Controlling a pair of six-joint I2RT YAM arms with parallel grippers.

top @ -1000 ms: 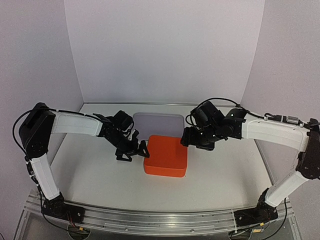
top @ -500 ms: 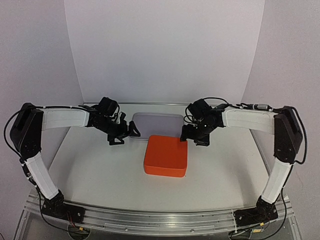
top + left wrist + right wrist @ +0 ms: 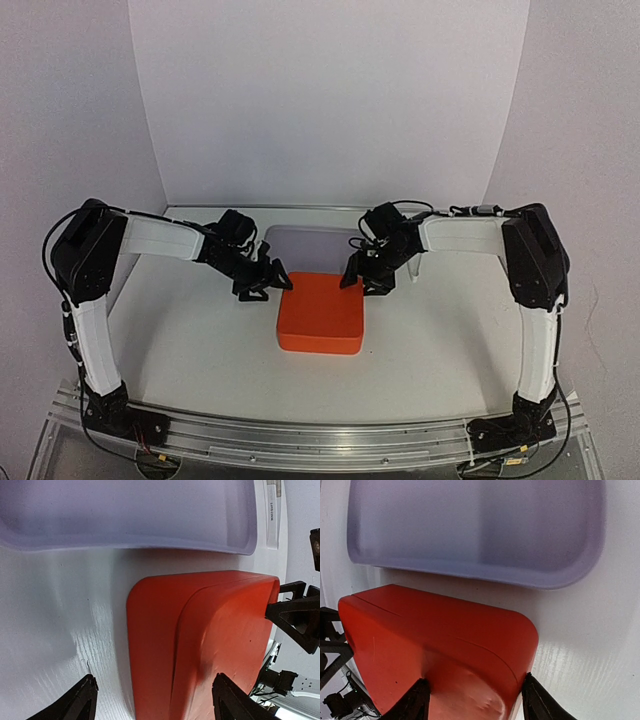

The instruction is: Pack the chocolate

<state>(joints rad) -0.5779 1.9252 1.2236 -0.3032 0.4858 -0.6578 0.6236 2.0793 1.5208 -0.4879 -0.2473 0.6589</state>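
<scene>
Both arms are now reaching closer in than a second ago, and the orange square lid (image 3: 320, 314) is sitting slightly further left than before. Under the lid, the white table (image 3: 190, 345) is spreading out on all sides. On either side of the lid, the left arm (image 3: 165, 238) and the right arm (image 3: 465, 233) are bending inward. Just behind the lid, not touching it, a pale purple-grey tray (image 3: 315, 243) is lying. At the lid's far left corner the left gripper (image 3: 268, 285) is hovering with jaws wide, one finger over the lid, one over the table, holding nothing. At the lid's far right corner the right gripper (image 3: 358, 278) is straddling the corner, jaws partly apart; whether they are pressing it cannot be told. In every view the chocolate is staying out of sight, so its place cannot be told.
</scene>
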